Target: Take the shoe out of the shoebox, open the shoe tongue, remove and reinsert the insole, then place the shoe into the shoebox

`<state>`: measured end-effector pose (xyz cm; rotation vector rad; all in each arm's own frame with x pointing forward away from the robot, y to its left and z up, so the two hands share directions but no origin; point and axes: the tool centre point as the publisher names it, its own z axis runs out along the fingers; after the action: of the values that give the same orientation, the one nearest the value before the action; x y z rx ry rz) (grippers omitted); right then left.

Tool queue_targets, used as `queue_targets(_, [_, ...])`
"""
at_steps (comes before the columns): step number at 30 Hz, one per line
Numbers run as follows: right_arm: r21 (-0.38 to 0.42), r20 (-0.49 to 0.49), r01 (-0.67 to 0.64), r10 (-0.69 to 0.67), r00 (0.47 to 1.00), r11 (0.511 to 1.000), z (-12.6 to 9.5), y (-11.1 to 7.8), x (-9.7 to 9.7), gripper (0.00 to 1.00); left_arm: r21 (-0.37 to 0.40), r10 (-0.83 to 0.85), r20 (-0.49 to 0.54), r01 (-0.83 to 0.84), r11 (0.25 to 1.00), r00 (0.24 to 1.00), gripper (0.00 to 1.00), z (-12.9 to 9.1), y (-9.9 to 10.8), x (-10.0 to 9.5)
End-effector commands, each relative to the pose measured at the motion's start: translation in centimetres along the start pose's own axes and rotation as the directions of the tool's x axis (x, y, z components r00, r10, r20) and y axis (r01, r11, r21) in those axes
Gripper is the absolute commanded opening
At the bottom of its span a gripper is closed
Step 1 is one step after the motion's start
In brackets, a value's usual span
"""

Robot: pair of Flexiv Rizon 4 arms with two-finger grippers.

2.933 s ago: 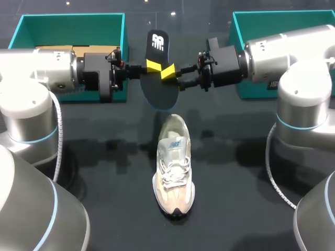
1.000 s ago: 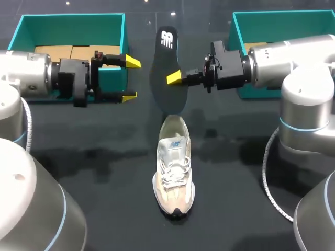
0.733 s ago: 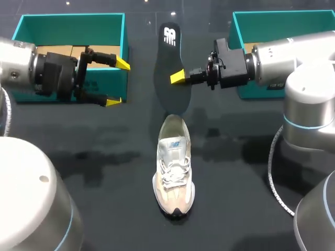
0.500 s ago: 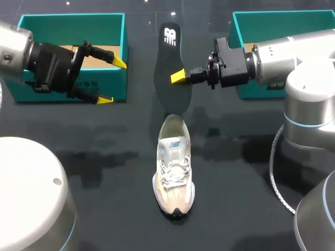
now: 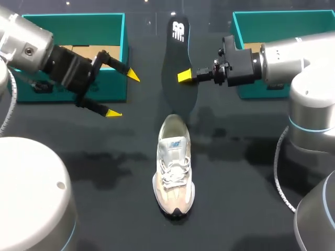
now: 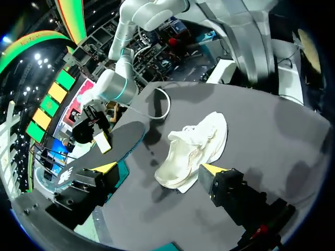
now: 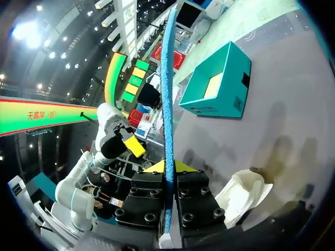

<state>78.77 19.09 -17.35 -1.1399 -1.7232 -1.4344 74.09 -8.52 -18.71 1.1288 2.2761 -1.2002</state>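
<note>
A beige and white shoe lies on the dark table, toe toward the front edge. My right gripper is shut on the edge of the black insole, holding it in the air behind the shoe's heel. In the right wrist view the insole stands edge-on between the fingers of the right gripper, with the shoe below. My left gripper hangs open and empty, left of the insole and in front of the left box. In its own view the left gripper looks toward the shoe and the insole.
A teal shoebox with cardboard inside stands at the back left, right behind the left gripper. A second teal box stands at the back right, partly hidden by the right arm. The left box also shows in the right wrist view.
My left gripper let go of the insole, drew back to the left and tilted down toward the table, fingers wide. My right gripper carried the insole slightly right and farther back.
</note>
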Motion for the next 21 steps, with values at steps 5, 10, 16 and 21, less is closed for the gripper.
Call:
queue_targets(5, [-0.023,-0.035,0.052,-0.052,0.998,0.998,-1.9,-0.8,-0.6,0.0,-0.199,-0.608,-0.046,0.589,0.783,0.792,1.0,1.1,-1.6,2.6])
queue_targets(10, [-0.023,-0.035,0.052,-0.052,0.998,0.998,-1.9,-0.8,-0.6,0.0,-0.199,-0.608,-0.046,0.589,0.783,0.792,1.0,1.1,-1.6,2.6])
queue_targets(16, [-0.023,-0.035,0.052,-0.052,0.998,0.998,-1.9,-0.8,-0.6,0.0,-0.26,-0.691,-0.034,0.661,0.704,0.722,1.0,2.0,-0.9,2.4])
queue_targets(21, [-0.111,-0.066,0.136,-0.144,0.987,0.985,-0.7,-1.0,-2.2,0.0,-0.334,-0.741,0.001,0.699,0.633,0.671,1.0,3.0,-0.1,3.3])
